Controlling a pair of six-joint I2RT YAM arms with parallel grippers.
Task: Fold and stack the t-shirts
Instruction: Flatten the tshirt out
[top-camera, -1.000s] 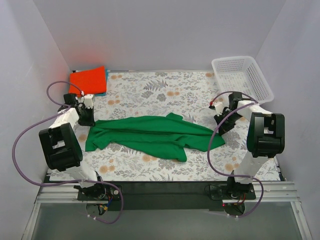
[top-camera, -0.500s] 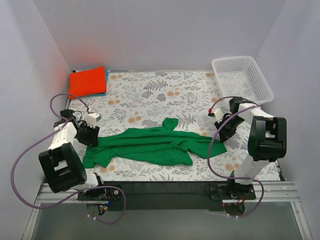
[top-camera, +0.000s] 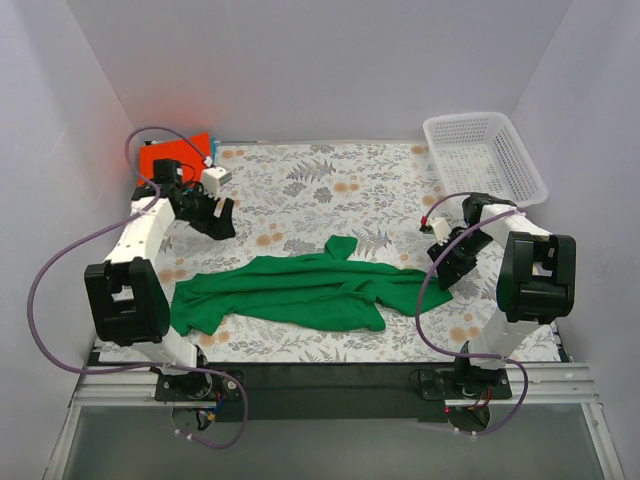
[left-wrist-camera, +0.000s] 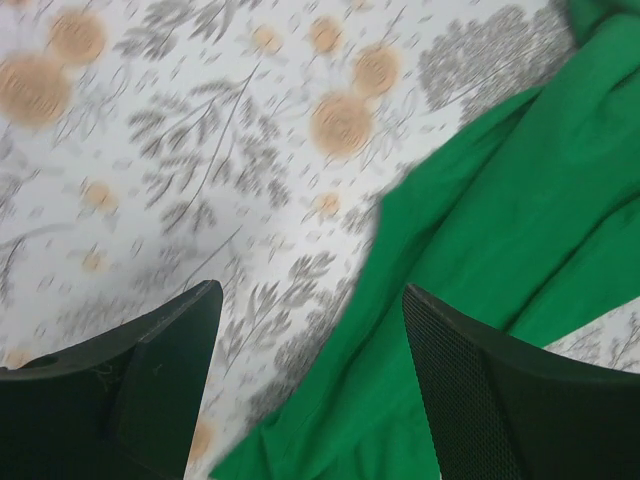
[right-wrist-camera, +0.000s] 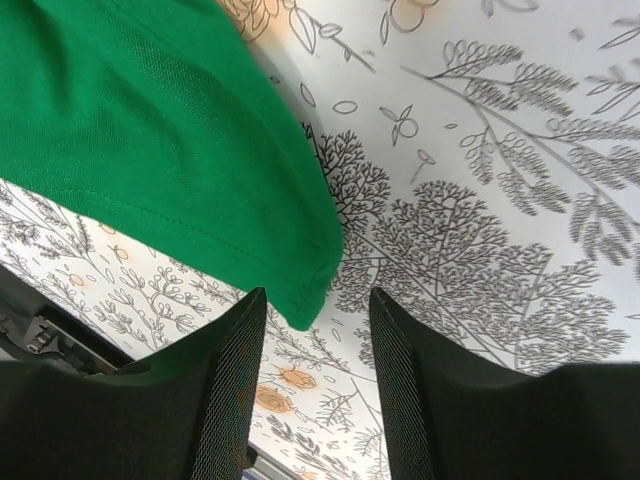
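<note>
— Surface and room?
— One table cover (top-camera: 330, 190), printed with grey leaves and orange blossoms. Plain white walls (top-camera: 320, 60) on three sides.
— Contents, from the left?
— Orange-red t-shirt (top-camera: 160, 158), far left corner, partly behind my left arm. My left pincer (top-camera: 222, 217), jaws apart and empty, over bare print near that corner. Green t-shirt (top-camera: 300, 290), rumpled, stretched lengthwise across the near middle. My right pincer (top-camera: 447, 268), jaws apart and gripping nothing, at the green shirt's right end, with its hem tip lying loose just ahead of the fingers. White mesh basket (top-camera: 470, 117), far right corner.
</note>
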